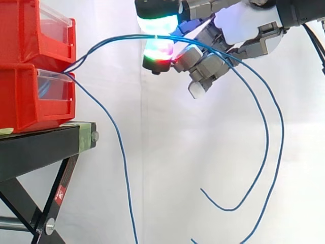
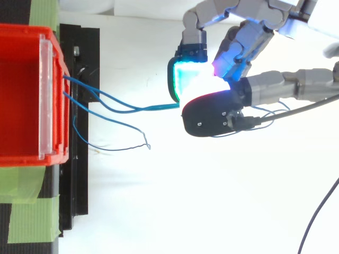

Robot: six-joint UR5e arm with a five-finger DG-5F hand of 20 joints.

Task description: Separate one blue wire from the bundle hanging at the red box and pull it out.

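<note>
- Setup: two stacked red bins on a black stand, in front of a white curtain. Green tape is on the stand by the bin.
- Two blue wires leave the gap between the bins and arc up to the hand. They drape over its curled fingers and hang in long loops below, with free ends low in the side view.
- A third blue wire drops from the same spot on the bin, well clear of the hand. In the top view it bends sharply and runs back toward the stand.
- Hand state: closed in a pinch. The cyan pad sits above and the red-green pad below, with the arc running between them. In the top view both strands converge at the pads. I cannot tell whether the pinch clamps one strand or both.
- Handling, as a judgement: the wire is thin, light and limp, with a little spring, and its insulation is probably slick. A grip on a short span between the pads suits it best.
- Risk: strands lying this close together could come away as a pair.
- Next: the pinched strands need parting before any pull away from the bin.
</note>
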